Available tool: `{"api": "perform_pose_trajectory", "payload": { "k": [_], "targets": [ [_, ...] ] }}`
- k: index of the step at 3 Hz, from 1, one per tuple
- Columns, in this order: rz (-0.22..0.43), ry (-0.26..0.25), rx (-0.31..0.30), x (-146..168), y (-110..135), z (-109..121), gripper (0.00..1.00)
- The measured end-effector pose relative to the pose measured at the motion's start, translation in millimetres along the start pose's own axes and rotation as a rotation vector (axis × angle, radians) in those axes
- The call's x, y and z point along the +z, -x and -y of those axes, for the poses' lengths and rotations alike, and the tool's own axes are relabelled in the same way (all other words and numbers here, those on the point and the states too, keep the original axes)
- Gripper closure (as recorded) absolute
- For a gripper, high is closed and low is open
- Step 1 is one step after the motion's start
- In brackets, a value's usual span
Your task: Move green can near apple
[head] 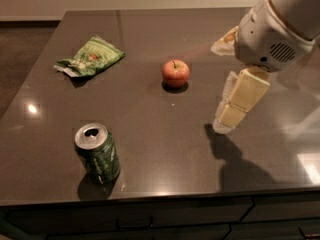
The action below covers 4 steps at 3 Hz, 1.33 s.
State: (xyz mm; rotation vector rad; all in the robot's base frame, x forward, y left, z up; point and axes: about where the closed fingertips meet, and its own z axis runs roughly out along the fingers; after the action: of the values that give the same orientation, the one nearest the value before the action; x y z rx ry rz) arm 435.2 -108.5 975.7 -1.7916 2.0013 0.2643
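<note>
Upper left of frame: crinkled snack bag [90, 57], flat on the dark table [150, 129], no part of the task.

Lower left: green can [97, 154], upright, pull-tab hole on top, close to the table's front edge and well apart from the apple.

Upper centre: apple [175, 73], stem up, bare surface on every side.

Right of centre: gripper [224, 125], pointing tip-down from the white arm [272, 34] at upper right, above the table, nearer the apple than the can. Carrying nothing. Spread or pressed together: spread.

Progress, as judged: barely begun. Can not yet reached, grasped or shifted. Left to do: reach across to lower left, grasp, carry, set down beside the apple.

Room for moving: wide bare stretch between can and apple, nothing on the direct line. Little margin on the can's near side, with the front edge just below it. Snack bag well off the likely path. Set-down space open all round the apple.
</note>
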Motion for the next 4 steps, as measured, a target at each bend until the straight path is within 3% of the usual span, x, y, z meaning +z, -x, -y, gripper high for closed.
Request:
{"api": "perform_pose_trajectory", "payload": {
  "k": [1,2,4],
  "targets": [
    [0.087,0.068,-0.075,23.3,38.2,-24.4,0.0],
    [0.135,0.12,-0.136,44.9,64.9,-45.4,0.0],
    [0.173,0.201,-0.217,92.8,104.7,-76.6,0.0]
  ]
}}
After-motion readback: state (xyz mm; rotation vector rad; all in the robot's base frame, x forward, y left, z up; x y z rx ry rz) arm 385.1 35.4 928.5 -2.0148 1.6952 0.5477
